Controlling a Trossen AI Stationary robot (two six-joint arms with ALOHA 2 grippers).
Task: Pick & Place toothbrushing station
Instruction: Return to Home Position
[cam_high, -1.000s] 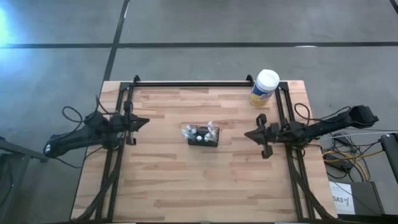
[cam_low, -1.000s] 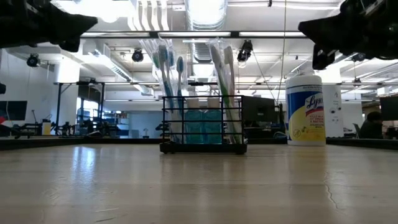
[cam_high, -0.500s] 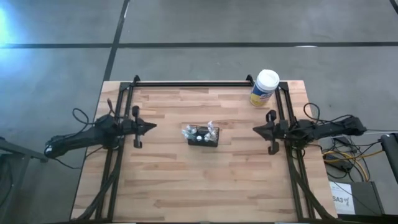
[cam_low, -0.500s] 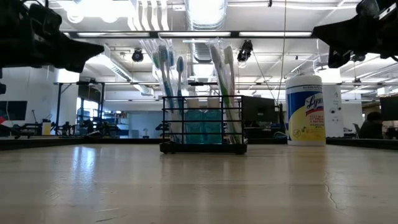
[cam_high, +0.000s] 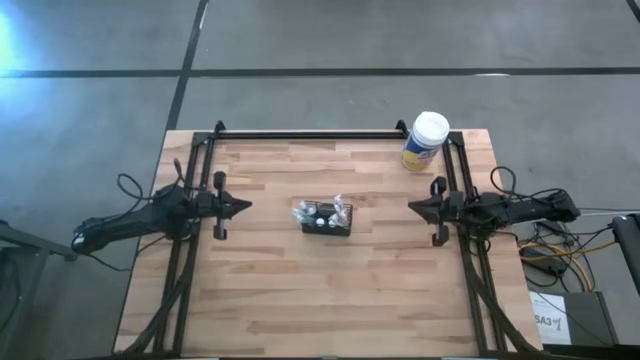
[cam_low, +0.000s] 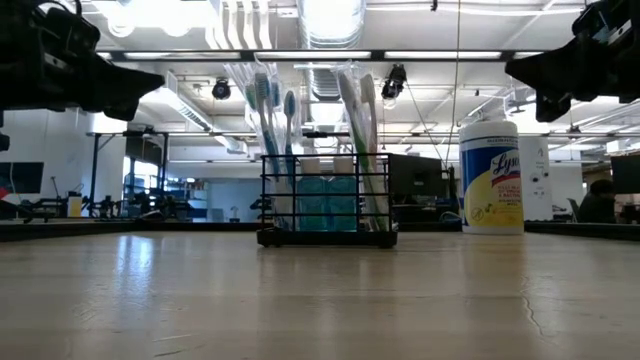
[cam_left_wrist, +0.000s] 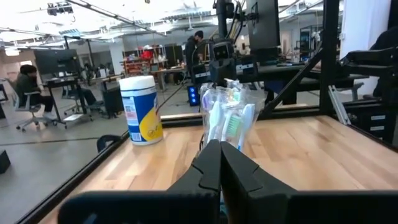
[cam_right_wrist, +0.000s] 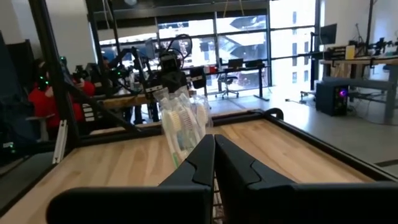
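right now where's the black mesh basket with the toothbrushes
In the high view the black mesh basket stands near the middle of the table, between the left gripper and right gripper; the yellow canister is toward the picture's upper right.

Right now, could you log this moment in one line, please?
left gripper: shut, left side | right gripper: shut, right side | mesh basket: centre, toothbrushes upright

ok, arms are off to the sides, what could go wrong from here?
1. The toothbrushes stand taller than the low black mesh basket; a knock could topple them.
2. The yellow canister stands at the far corner near the right gripper; a wide swing might clip it.
The left gripper waits at the opposite side.
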